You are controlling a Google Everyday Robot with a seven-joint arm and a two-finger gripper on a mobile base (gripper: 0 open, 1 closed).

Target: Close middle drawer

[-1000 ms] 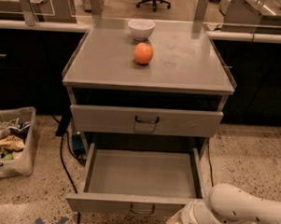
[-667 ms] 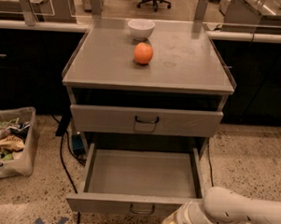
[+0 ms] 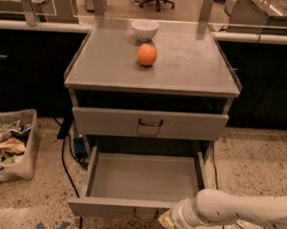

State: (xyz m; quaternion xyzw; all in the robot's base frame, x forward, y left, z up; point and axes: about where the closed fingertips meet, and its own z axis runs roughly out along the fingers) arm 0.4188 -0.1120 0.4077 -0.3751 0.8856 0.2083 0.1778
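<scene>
The middle drawer [image 3: 143,178] is a wide grey metal drawer, pulled far out of the cabinet and empty inside. Its flat front [image 3: 106,209] faces me, with a small dark loop handle [image 3: 145,215] at the bottom edge of the view. My gripper [image 3: 166,221] is on the end of a white arm [image 3: 234,211] that comes in from the right. It sits low against the drawer front, just right of the handle. The top drawer [image 3: 150,123] above is nearly shut. The lowest drawer is out of view.
An orange [image 3: 147,54] and a white bowl [image 3: 145,29] sit on the cabinet top [image 3: 193,66]. A bin of rubbish [image 3: 11,144] stands on the floor at the left. Cables [image 3: 65,156] run down the cabinet's left side. Dark counters stand behind.
My arm and gripper have moved a little to the left along the drawer front, closer to the handle. The drawer has not visibly moved.
</scene>
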